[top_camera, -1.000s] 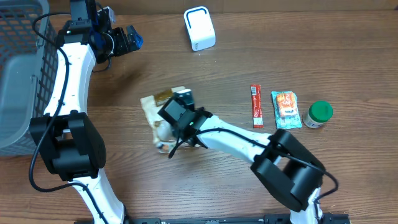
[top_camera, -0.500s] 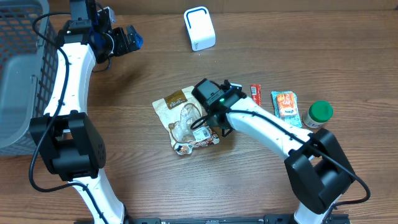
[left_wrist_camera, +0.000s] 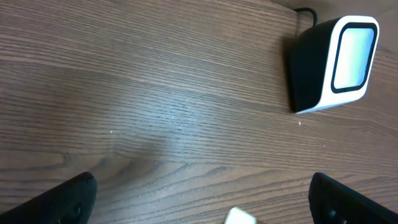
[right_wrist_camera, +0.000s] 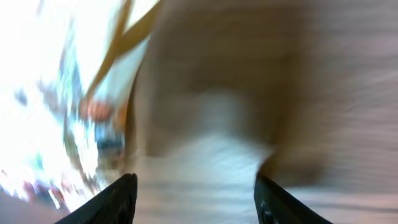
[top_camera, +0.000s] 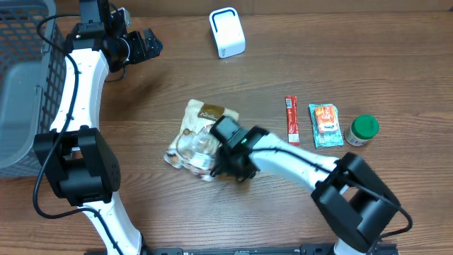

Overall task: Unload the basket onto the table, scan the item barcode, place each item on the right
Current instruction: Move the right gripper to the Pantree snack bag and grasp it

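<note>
Bag (top_camera: pixel 191 138): crinkled snack pouch, tan and clear, lying flat on the wooden table (top_camera: pixel 141 212) near mid-table, tilted, its top corner toward the scanner. Well apart from the scanner (top_camera: pixel 227 32), which stands at the far edge, window side up in the overhead view.

Right gripper (right_wrist_camera: pixel 196 199): down at the bag's right edge; from overhead the wrist covers that side of the pouch. Wrist view is badly blurred. Fingers (right_wrist_camera: pixel 118 199) stand apart, bright bag print to their left, a pale smear between them. Cannot tell whether the pincer has hold of the bag or only rests by it.

Left gripper (left_wrist_camera: pixel 202 196): far-left corner, beside the grey basket (top_camera: pixel 21 85), spread wide, nothing between the fingertips, bare wood below. Scanner shows at upper right of its wrist view.

Right of the bag, in a row: red stick packet (top_camera: pixel 291 121), orange sachet (top_camera: pixel 325 125), green-lidded jar (top_camera: pixel 364 129).
</note>
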{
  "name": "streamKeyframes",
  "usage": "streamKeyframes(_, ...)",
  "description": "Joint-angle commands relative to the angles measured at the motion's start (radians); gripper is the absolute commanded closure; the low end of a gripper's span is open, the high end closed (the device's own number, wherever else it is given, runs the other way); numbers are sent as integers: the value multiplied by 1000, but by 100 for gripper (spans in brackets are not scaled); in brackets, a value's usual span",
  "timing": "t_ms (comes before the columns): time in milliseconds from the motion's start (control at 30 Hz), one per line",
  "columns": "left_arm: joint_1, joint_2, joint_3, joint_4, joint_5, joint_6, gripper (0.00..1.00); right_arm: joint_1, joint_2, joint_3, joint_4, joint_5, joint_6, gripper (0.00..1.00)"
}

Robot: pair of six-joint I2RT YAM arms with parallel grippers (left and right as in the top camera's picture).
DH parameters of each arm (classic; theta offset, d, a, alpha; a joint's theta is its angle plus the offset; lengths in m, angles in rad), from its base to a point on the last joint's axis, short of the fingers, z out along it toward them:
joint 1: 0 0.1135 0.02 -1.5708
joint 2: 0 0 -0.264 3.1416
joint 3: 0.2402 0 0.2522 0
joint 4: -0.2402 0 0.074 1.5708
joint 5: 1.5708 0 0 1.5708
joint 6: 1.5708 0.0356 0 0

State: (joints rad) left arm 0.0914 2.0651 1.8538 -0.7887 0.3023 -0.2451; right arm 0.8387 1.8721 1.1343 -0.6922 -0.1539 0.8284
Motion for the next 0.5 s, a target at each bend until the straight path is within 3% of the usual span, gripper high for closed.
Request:
streamKeyframes(0,-6,-29,6,0,-2,-5,0,93,-8,-13,16,-84,-55,40)
streamKeyframes(133,-6,-29,6,0,-2,-5,0,89,-15,98,-115,-93,-146,41)
streamKeyframes(233,-6,-29,6,0,-2,-5,0,57,-16,244,-197,-5,-323,38)
streamKeyframes(367,-6,-29,6,0,-2,-5,0,29,-16,285,-113,138,-439,24)
streamKeyframes(467,-6,-29,6,0,-2,-5,0,13,-5,285,-34,212,-522,19)
